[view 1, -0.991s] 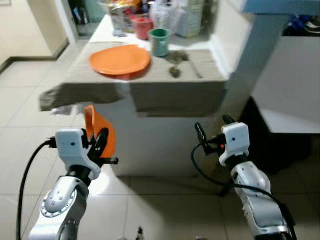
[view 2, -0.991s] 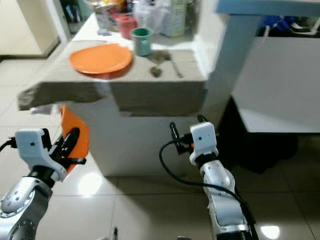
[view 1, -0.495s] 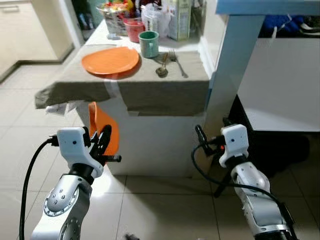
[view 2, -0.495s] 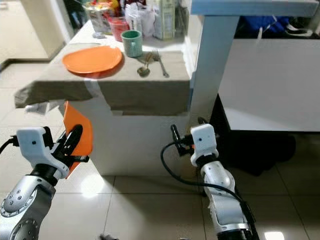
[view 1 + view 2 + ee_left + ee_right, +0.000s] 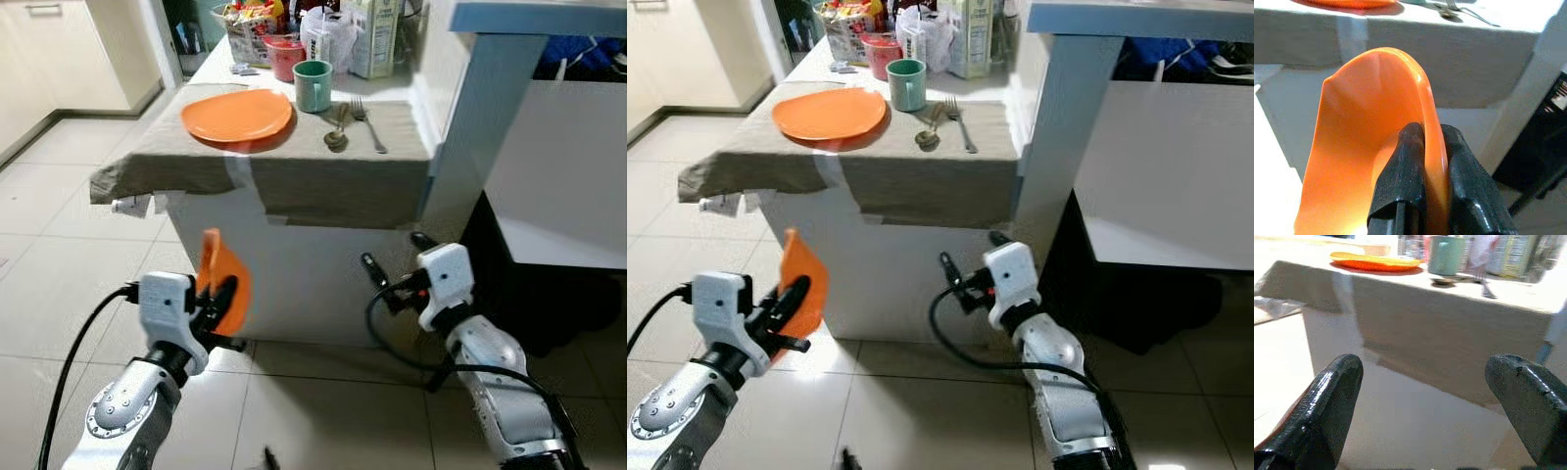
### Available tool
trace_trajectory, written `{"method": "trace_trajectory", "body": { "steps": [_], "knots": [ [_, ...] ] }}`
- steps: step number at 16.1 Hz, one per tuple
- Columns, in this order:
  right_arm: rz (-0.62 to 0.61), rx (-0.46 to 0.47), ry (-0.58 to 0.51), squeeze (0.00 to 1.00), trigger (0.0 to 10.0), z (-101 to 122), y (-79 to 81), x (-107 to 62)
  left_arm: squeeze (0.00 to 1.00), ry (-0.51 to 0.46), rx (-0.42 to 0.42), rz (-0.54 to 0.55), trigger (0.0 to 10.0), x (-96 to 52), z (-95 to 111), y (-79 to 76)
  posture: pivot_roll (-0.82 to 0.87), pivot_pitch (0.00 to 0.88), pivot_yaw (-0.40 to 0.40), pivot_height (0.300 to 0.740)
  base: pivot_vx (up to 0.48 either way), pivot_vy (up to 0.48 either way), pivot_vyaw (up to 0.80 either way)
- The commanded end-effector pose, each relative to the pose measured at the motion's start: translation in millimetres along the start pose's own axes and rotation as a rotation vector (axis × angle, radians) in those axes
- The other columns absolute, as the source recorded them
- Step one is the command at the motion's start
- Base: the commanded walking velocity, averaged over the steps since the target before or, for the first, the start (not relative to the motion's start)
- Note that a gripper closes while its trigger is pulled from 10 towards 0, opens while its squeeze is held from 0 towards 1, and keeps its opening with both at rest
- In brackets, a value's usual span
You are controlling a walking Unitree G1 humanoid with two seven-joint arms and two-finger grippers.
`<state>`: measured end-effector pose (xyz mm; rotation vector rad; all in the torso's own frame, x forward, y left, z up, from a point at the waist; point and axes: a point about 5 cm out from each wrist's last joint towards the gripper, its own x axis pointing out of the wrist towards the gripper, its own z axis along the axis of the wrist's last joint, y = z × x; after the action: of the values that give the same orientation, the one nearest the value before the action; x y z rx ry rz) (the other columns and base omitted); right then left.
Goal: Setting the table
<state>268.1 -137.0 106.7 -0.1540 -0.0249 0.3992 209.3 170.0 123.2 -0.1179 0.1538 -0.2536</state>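
Note:
My left gripper (image 5: 227, 296) is shut on the rim of an orange bowl (image 5: 217, 272), held on edge below the table's front; the left wrist view shows both fingers (image 5: 1406, 169) pinching the bowl (image 5: 1356, 122). My right gripper (image 5: 395, 257) hangs open and empty at the same height, in front of the table's white side. On the cloth-covered table (image 5: 323, 186) lie an orange plate (image 5: 237, 115), a green cup (image 5: 313, 85), a spoon (image 5: 337, 132) and a fork (image 5: 368, 122). The right wrist view shows the plate (image 5: 1374, 262) and cup (image 5: 1445, 254) past the spread fingers (image 5: 1327, 401).
A red bowl (image 5: 285, 57), a carton (image 5: 373, 34) and a basket of packets (image 5: 250, 18) crowd the table's far end. A white-and-blue post (image 5: 472, 127) stands right of the table, with a dark space beneath a shelf (image 5: 568, 245). Tiled floor (image 5: 59, 225) lies to the left.
The whole view has shifted, so the camera moved: the table now sits further right in the picture. The left gripper still holds the bowl; the right gripper stays open.

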Motion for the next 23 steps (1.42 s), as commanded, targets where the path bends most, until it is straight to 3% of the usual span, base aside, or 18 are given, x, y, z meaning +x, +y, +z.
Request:
{"method": "trace_trajectory", "body": {
  "steps": [1, 3, 5, 9, 11, 15, 20, 21, 23],
  "knots": [
    [-0.050, -0.022, -0.020, 0.00, 10.0, 3.6, -4.7, -3.7, 0.00, -0.087, 0.007, 0.021, 0.0, 0.8, 14.7, -0.7, -0.09, 0.000, 0.065, 0.736, 0.000, 0.000, 0.00],
    [-0.098, -0.009, -0.014, 0.00, 10.0, 0.5, -6.3, -13.6, 0.00, -0.137, -0.019, 0.114, 0.0, -5.7, 19.3, 8.9, -0.09, 0.000, 0.067, 0.736, 0.000, 0.000, 0.00],
    [-0.151, 0.016, 0.006, 0.00, 10.0, -5.3, -9.0, -35.1, 0.00, -0.156, -0.066, 0.300, 0.0, -29.7, 11.9, 25.1, -0.09, 0.000, 0.067, 0.736, 0.000, 0.000, 0.00],
    [-0.195, 0.046, 0.033, 0.00, 10.0, -13.8, -12.6, -44.8, 0.00, -0.112, -0.103, 0.370, 0.0, -39.5, -7.3, 27.5, -0.09, 0.020, 0.058, 0.736, 0.000, 0.000, 0.00],
    [-0.172, 0.044, 0.059, 0.00, 10.0, -21.2, -0.1, -58.3, 0.00, -0.094, -0.115, 0.369, 0.0, -44.6, -11.4, 26.3, -0.10, 0.033, 0.057, 0.736, 0.000, 0.000, 0.00],
    [-0.169, 0.040, 0.074, 0.00, 10.0, -34.4, 10.3, -59.2, 0.00, -0.119, -0.125, 0.304, 0.0, -30.5, -6.5, 17.1, -0.11, 0.024, 0.063, 0.736, 0.000, -0.354, 0.00],
    [-0.217, 0.060, 0.081, 0.00, 10.0, -47.3, 21.0, -65.7, 0.00, -0.135, -0.097, 0.282, 0.0, -18.9, 0.7, 17.7, -0.11, 0.028, 0.076, 0.736, 0.000, -0.464, 0.00],
    [-0.212, 0.081, 0.101, 0.00, 10.0, -66.6, 38.1, -70.5, 0.00, -0.127, -0.094, 0.274, 0.0, -16.1, 0.0, 18.8, -0.11, 0.030, 0.080, 0.736, 0.000, -0.439, 0.00],
    [-0.198, 0.086, 0.123, 0.00, 10.0, -81.2, 47.5, -77.6, 0.00, -0.116, -0.082, 0.271, 0.0, -14.4, -0.3, 18.7, -0.11, 0.034, 0.083, 0.736, 0.240, -0.412, 0.00]
  ]
}}
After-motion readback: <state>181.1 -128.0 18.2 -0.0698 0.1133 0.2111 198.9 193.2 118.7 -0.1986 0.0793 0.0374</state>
